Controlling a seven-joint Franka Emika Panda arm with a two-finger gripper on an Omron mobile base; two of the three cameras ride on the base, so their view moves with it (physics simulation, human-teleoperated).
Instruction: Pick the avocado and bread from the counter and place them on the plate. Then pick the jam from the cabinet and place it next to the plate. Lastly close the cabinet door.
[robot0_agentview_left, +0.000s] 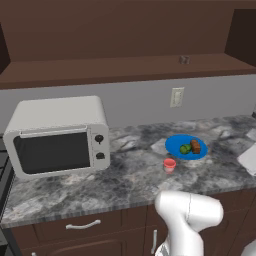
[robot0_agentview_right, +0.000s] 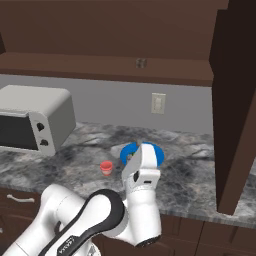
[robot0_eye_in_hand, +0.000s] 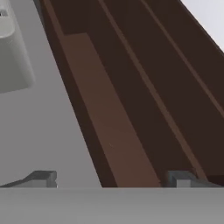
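The claw (robot0_eye_in_hand: 111, 178) is released, its 2 tips wide apart, facing the cabinet (robot0_eye_in_hand: 131, 100). Below it on the desk (robot0_agentview_left: 125, 175), avocado (robot0_agentview_left: 185, 148) and bread (robot0_agentview_left: 195, 146) sit on the plate (robot0_agentview_left: 175, 143), jam (robot0_agentview_left: 169, 165) just beside.

Left and right base views looking forward and down over the counter (robot0_agentview_left: 125, 170), sharing plate (robot0_agentview_left: 175, 145) and microwave (robot0_agentview_left: 57, 135); hand view close, aimed at the cabinet (robot0_eye_in_hand: 131, 87) shelves.
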